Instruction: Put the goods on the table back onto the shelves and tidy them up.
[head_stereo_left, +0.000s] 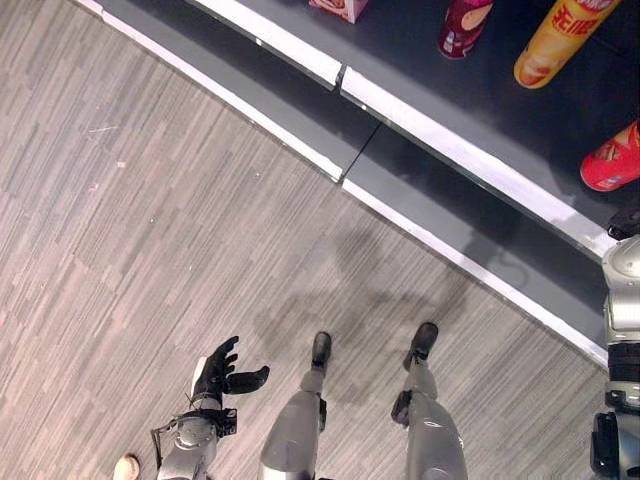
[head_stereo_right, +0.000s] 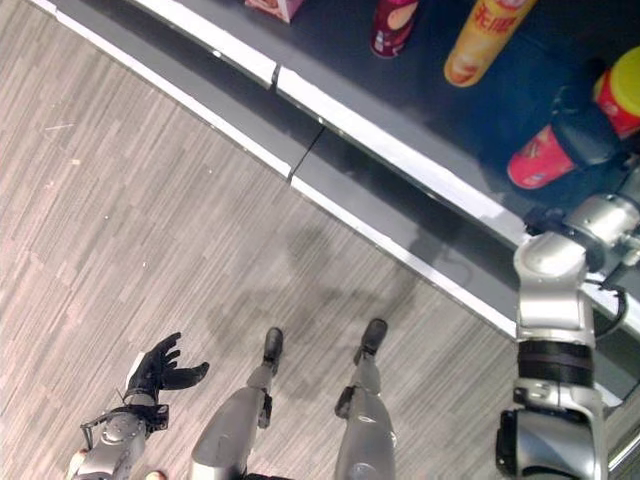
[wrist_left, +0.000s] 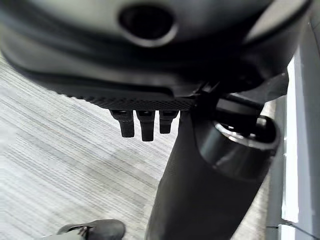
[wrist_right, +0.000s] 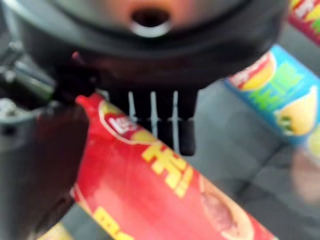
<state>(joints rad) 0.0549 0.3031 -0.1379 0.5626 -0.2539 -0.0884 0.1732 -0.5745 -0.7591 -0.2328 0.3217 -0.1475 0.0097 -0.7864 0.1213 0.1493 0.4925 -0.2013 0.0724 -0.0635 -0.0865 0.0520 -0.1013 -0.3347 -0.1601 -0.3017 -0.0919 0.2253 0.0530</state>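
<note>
**Red can in the right hand, ready to be stood on the shelf**

Placement is the step in hand, by my reading. The right hand (wrist_right: 150, 107) has its fingers (wrist_right: 186, 135) curled over the long red cylindrical snack can with yellow lettering (wrist_right: 165, 200), thumb on the other side, so the can is gripped lying across the palm. From the head cameras this hand (head_stereo_right: 583, 125) sits at about two o'clock, over the dark grey shelf board with a white front edge (head_stereo_right: 400, 150), with the red can's end (head_stereo_right: 535, 160) showing below it and a yellow lid (head_stereo_right: 622, 95) just beside it.

Other goods already stand on the board: a tall yellow snack can (head_stereo_left: 560, 40) at one o'clock, a dark red snack can (head_stereo_left: 462, 25) near twelve, and a pink box corner (head_stereo_left: 340, 8) beyond that. A blue-and-green snack can (wrist_right: 280, 95) lies close past the fingers.

To do this well, the can should probably be kept upright until release, set down clear of the blue-and-green can and well behind the white edge. Releasing while tilted risks a roll toward its neighbours.

The left hand (head_stereo_left: 218, 370) hangs at seven o'clock over the grey wood-grain floor (head_stereo_left: 150, 220), fingers loosely spread, holding nothing.
</note>
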